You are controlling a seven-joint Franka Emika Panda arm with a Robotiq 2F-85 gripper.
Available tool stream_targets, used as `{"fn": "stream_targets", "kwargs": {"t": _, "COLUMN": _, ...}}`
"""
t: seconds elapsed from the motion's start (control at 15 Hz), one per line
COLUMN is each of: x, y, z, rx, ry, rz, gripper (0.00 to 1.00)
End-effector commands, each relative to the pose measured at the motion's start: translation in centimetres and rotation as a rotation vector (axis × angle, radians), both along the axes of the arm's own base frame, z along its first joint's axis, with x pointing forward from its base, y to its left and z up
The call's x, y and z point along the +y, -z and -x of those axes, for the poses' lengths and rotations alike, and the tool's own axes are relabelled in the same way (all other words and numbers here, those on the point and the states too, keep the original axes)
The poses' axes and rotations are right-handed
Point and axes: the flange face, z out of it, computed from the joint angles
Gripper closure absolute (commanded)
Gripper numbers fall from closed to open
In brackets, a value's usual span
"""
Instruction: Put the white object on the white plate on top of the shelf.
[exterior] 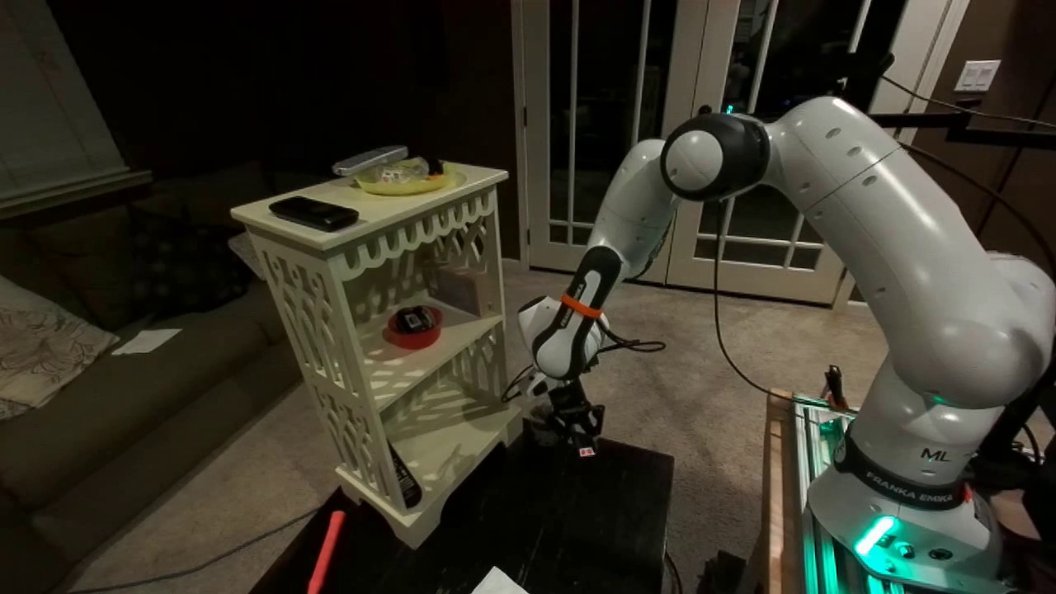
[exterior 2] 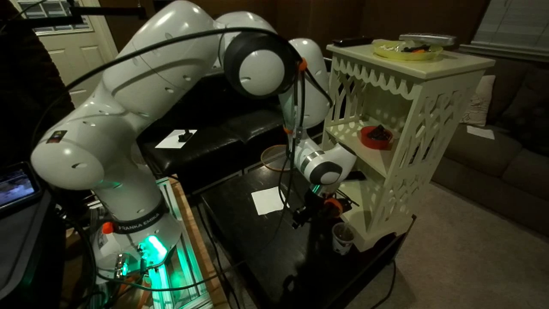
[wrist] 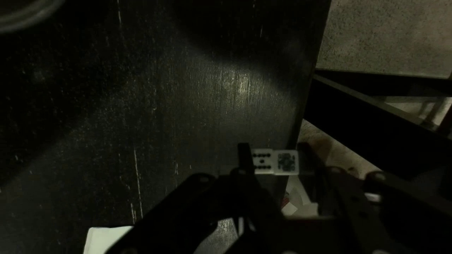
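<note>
My gripper (wrist: 274, 158) is shut on the white object (wrist: 285, 162), a small white block with black dots and a square pattern facing the wrist camera. A pale patch of that white object (exterior: 586, 451) shows at the fingertips in an exterior view, with red marks on it. The gripper (exterior: 582, 437) points down over the black table, beside the lower part of the cream shelf (exterior: 379, 213). High above it, on the shelf's top, lies the plate (exterior: 396, 189), which looks pale yellow here and bears a clear crumpled thing and dark and orange bits.
A flat black slab (exterior: 313, 213) and a grey case (exterior 2: 429, 39) share the shelf's top. On the middle board sits a red bowl (exterior 2: 371, 143). A cup (exterior 2: 342, 245) stands on the table (exterior 2: 240, 227) close to the gripper, near white paper (exterior 2: 268, 201). Cables hang along the arm.
</note>
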Motion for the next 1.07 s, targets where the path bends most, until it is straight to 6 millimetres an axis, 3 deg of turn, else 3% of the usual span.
{"fn": "stream_targets", "kwargs": {"t": 0.0, "x": -0.1, "y": -0.4, "z": 0.0, "rx": -0.002, "ry": 0.005, "rz": 0.000, "gripper": 0.64}}
{"fn": "stream_targets", "kwargs": {"t": 0.07, "x": -0.1, "y": -0.6, "z": 0.1, "rx": -0.002, "ry": 0.004, "rz": 0.000, "gripper": 0.89}}
{"fn": "stream_targets", "kwargs": {"t": 0.2, "x": -0.8, "y": -1.0, "z": -0.2, "rx": 0.037, "ry": 0.041, "rz": -0.053, "gripper": 0.89}}
{"fn": "stream_targets", "kwargs": {"t": 0.4, "x": -3.5, "y": -2.3, "z": -0.4, "rx": 0.105, "ry": 0.055, "rz": -0.128, "gripper": 0.89}}
{"fn": "stream_targets", "kwargs": {"t": 0.73, "x": -11.3, "y": -6.0, "z": -0.6, "rx": 0.137, "ry": 0.107, "rz": -0.239, "gripper": 0.89}}
{"fn": "stream_targets", "kwargs": {"t": 1.0, "x": -17.4, "y": -9.4, "z": -1.4, "rx": 0.160, "ry": 0.314, "rz": -0.318, "gripper": 0.89}}
